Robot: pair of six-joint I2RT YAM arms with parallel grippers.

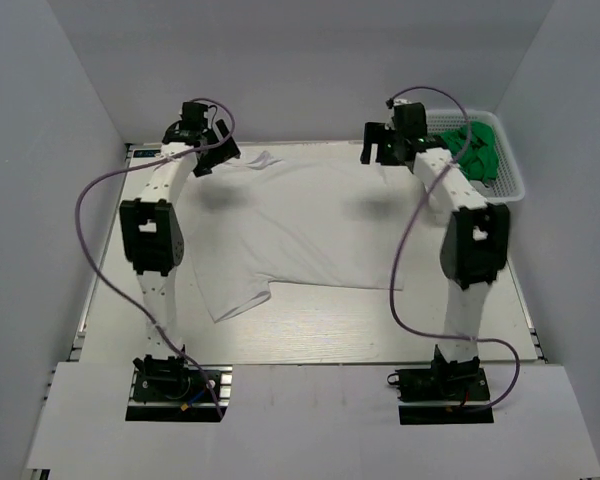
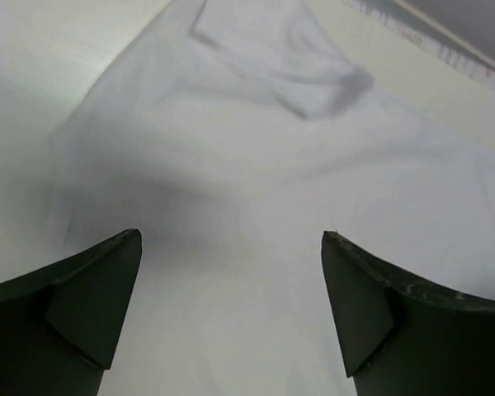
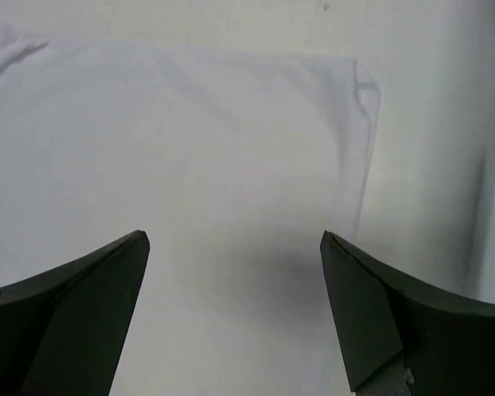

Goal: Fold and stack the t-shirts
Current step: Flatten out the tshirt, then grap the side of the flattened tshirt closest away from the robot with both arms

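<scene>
A white t-shirt (image 1: 300, 225) lies spread flat on the table, one sleeve reaching toward the near left. My left gripper (image 1: 218, 156) hovers open and empty over the shirt's far left corner. In the left wrist view (image 2: 231, 239) the white cloth (image 2: 247, 181) fills the frame, with a folded sleeve end (image 2: 313, 82) beyond the jaws. My right gripper (image 1: 378, 150) hovers open and empty over the far right corner. In the right wrist view (image 3: 235, 239) the shirt's edge (image 3: 359, 124) runs just right of the jaws. Bright green t-shirts (image 1: 477, 150) lie bunched in the basket.
A white mesh basket (image 1: 510, 185) stands at the far right of the table, beside the right arm. Grey walls close in the back and both sides. The pale table (image 1: 330, 325) shows in front of the shirt.
</scene>
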